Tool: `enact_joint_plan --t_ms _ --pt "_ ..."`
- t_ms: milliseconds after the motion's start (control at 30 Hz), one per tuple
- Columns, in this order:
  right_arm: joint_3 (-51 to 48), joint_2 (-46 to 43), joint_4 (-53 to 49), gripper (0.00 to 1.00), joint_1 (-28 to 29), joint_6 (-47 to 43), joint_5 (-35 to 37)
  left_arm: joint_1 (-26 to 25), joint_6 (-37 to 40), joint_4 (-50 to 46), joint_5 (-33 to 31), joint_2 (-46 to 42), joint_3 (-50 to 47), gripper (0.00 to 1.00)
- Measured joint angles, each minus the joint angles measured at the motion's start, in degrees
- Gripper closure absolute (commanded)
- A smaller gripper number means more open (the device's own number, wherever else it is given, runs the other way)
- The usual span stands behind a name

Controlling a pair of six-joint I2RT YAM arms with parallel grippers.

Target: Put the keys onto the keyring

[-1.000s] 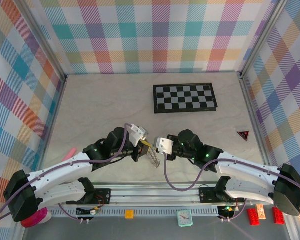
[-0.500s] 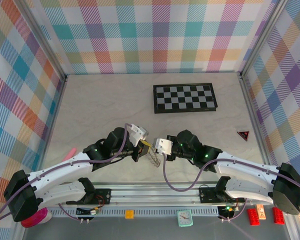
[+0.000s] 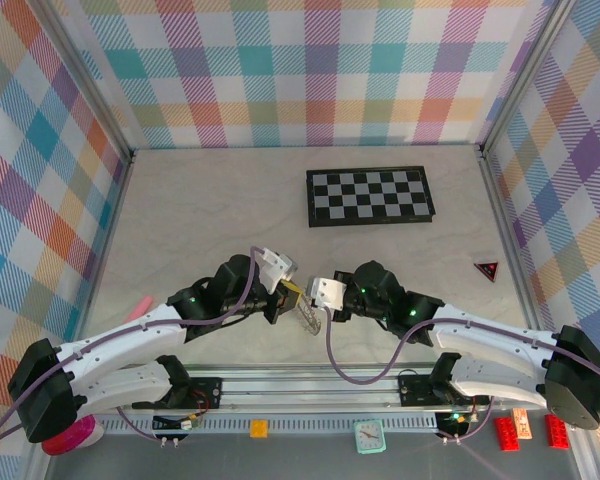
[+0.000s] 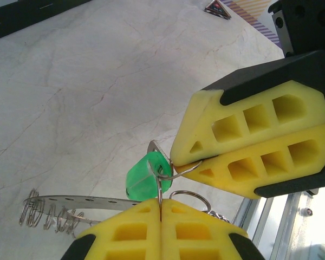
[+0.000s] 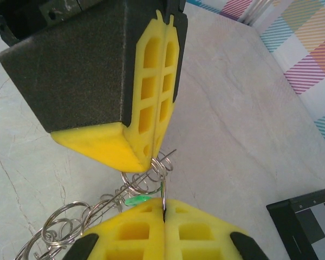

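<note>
— Which step?
— Threading, I'd say. My left gripper (image 4: 161,205) and right gripper (image 4: 173,161) meet tip to tip, centre-near, both pinched shut on the wire loop (image 4: 180,170). The green key (image 4: 143,179) hangs there, keyring (image 4: 86,203) just beside.
— Next?
— Probably working the key round, without slipping.

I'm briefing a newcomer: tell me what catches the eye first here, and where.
Both arms meet nose to nose near the table's middle, the left gripper and right gripper shut on a dangling keyring. A bright green key hangs between them. Farther back lies a black-and-white checkerboard.
</note>
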Motion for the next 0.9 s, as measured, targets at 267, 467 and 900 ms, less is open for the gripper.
enact_joint_plan --t_ms 267,467,900 --pt "0.0 0.1 0.0 1.00 0.2 -0.2 0.0 0.0 0.0 0.0 0.1 0.0 0.0 1.00" --pt "0.0 0.8 0.0 1.00 0.2 -0.4 0.0 0.0 0.0 0.0 0.1 0.0 0.0 1.00" --pt "0.0 1.3 -1.0 1.00 0.2 -0.6 -1.8 0.0 0.2 0.0 1.6 0.5 -0.1 1.00"
